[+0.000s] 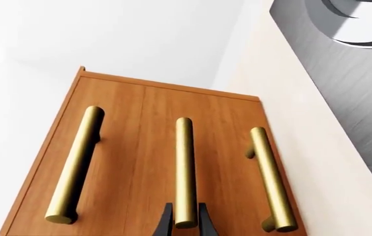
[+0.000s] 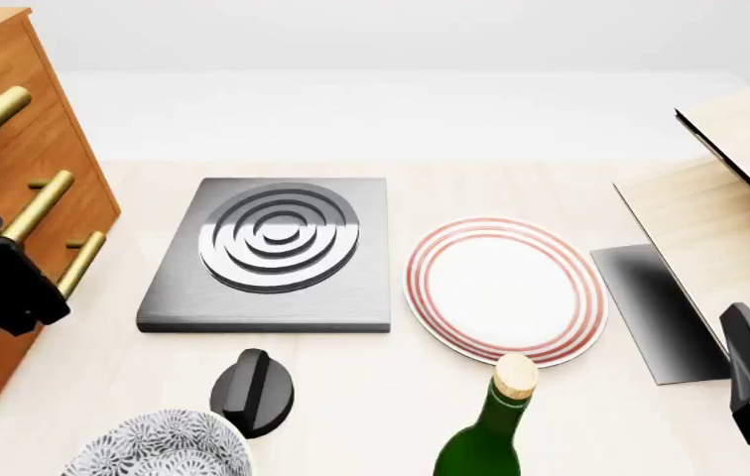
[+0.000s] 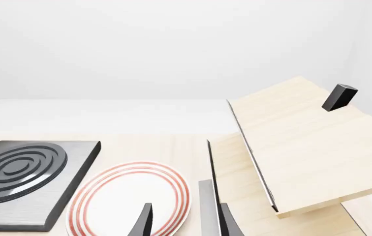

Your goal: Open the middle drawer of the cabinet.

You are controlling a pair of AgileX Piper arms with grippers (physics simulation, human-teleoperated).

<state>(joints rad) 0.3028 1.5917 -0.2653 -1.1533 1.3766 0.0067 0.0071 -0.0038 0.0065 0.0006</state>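
The cabinet (image 2: 11,178) stands at the left edge of the front view, its three brass handles stepping down the frame. The middle drawer (image 1: 163,162) fills the centre of the left wrist view, and its handle (image 1: 184,169) runs down to the lower middle, where it ends between the two dark fingertips of the left gripper (image 1: 184,223). The jaws straddle the bar with the tips close on either side; whether they already press on it cannot be told.

The step in hand looks like securing this handle before pulling. To do it well, the left gripper should be well over the bar, not just at its end, close firmly, then draw straight out from the cabinet face so the drawer does not bind. A slanted pull risks slipping off.

The right gripper (image 3: 182,221) sits at the lower right of the front view, spread apart and empty, to the right of the plate (image 3: 130,196).
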